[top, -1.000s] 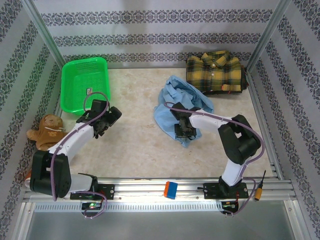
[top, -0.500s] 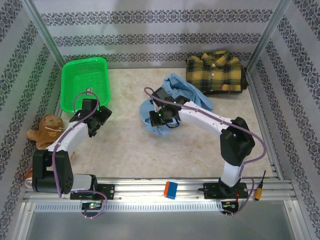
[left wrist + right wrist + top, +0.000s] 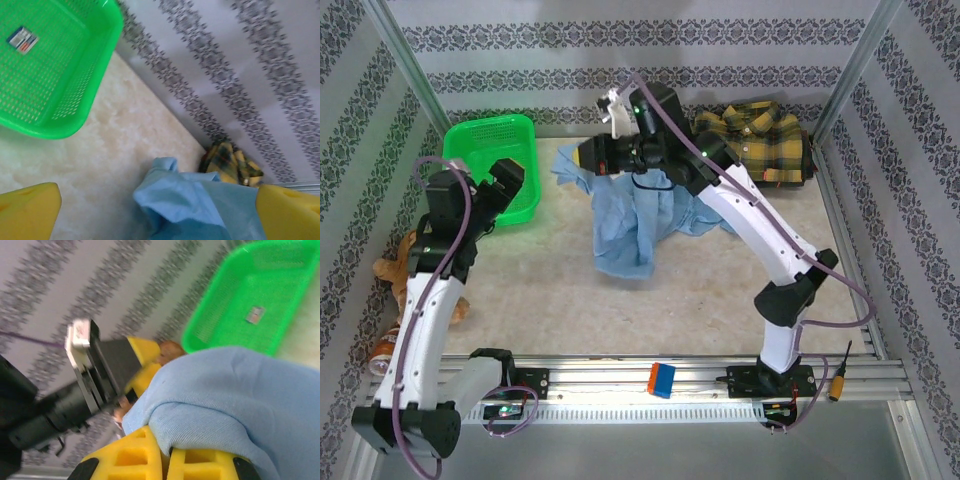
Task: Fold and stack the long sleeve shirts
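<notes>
At the upper middle of the overhead view, the right hand grips a bunch of the blue shirt, which hangs over the surface. The plaid shirt lies at upper right. The left hand gapes wide and holds nothing, near the green basket. This looks like the spreading-out step, and next the left hand should catch a free corner.

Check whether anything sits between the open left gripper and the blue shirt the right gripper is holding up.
Nothing visible does. The left gripper is open and faces the blue shirt, which hangs from the shut right gripper. Between them is bare table. The green basket lies off to the side, out of that path.
</notes>
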Robot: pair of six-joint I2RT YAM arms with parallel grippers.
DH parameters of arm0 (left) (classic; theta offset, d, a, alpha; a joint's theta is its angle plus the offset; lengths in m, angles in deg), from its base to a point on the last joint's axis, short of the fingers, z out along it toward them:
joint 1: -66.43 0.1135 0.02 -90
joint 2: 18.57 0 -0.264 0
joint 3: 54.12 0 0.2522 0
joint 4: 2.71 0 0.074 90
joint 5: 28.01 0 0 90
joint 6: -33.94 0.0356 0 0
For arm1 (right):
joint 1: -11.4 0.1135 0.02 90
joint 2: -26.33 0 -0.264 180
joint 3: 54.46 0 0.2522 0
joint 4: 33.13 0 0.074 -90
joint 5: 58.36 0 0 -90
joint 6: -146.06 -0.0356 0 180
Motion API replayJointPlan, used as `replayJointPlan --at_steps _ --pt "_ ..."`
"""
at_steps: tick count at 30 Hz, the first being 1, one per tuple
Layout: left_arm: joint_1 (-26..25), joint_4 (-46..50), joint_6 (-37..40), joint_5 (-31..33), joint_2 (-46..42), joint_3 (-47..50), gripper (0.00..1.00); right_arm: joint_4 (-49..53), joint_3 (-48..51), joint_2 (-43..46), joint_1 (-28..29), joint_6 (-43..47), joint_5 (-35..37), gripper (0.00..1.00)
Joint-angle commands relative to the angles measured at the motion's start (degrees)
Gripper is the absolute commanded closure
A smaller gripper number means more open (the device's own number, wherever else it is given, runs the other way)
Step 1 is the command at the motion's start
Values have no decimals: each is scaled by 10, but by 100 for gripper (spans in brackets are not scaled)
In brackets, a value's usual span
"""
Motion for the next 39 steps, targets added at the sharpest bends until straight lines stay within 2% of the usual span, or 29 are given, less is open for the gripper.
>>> replayJointPlan --at_steps 1,5,6,7,8,9,10,13,16,19,22,25,28,33,39 --pt "-5 92 27 24 -30 -28 0 12 -84 -91 28 -56 -57 100" --pt "-4 151 42 65 -52 -67 0 -4 -214 -213 68 -138 -88 100" --pt "-5 167 51 79 -53 -77 0 -4 -246 -242 77 -151 -88 94" --pt "-4 180 57 92 -55 -82 0 0 -271 -264 82 -156 -84 82" --pt "-4 190 64 103 -56 -84 0 1 -290 -282 82 -161 -82 61" --pt "-4 197 71 110 -56 -83 0 6 -292 -293 79 -162 -78 47" --pt "-5 204 72 111 -56 -81 0 26 -291 -296 70 -161 -69 41" --pt "-6 201 67 73 -54 -58 0 129 -259 -263 29 -110 -33 31" --pt "-24 206 54 37 -46 -13 0 220 -140 -165 -11 -14 86 28" --pt "-80 233 51 46 -24 23 0 208 69 -33 -59 39 197 25" --pt "-136 261 40 79 6 47 0 165 229 47 -107 57 222 26" --pt "-138 269 31 78 30 82 0 119 330 71 -138 81 206 27" --pt "-135 255 31 96 45 116 0 82 356 49 -140 99 177 28" --pt "-106 189 31 70 92 165 0 48 305 -34 -140 96 143 29" --pt "-83 103 19 64 139 213 0 84 170 -158 -151 88 199 30"
